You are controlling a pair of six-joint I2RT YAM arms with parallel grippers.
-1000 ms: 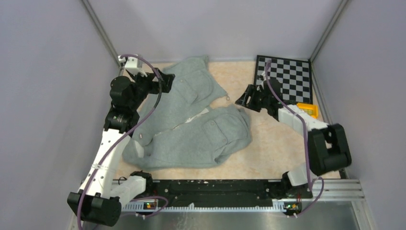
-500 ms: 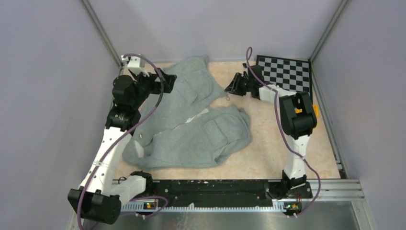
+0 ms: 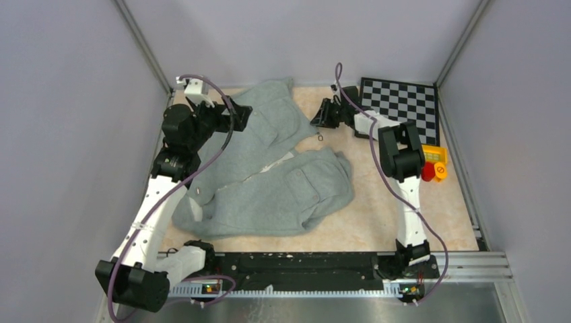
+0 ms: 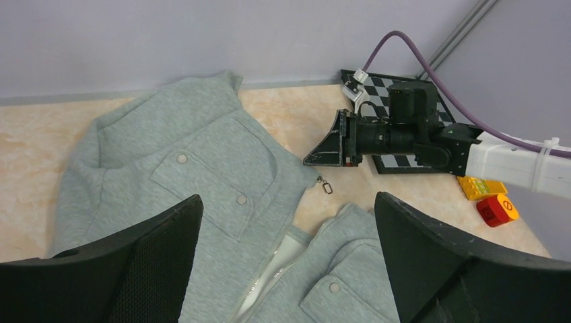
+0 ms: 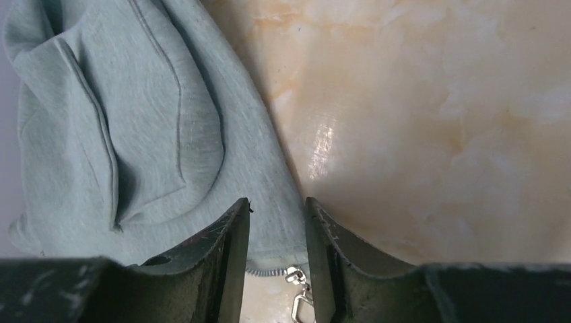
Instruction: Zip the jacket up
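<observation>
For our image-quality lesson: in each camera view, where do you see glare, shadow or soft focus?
Top external: even, soft light, only faint shadow beside the jacket. Left wrist: the left pincer looms dark and soft-edged, the jacket beyond is sharp. Right wrist: a bright glare patch on the table; the right pincer is a dark foreground.

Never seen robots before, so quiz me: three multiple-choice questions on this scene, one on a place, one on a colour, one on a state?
1. Where is the black-and-white checkered board? A) near left corner B) far right corner C) under the jacket
2. What colour is the large soft fleece jacket? A) red B) navy C) light grey
3. The left arm's black fingers are: A) spread open B) clamped on a sleeve C) holding the board
Answers: B, it sits far right in the top view; C, grey in all views; A, a wide gap shows between them.
</observation>
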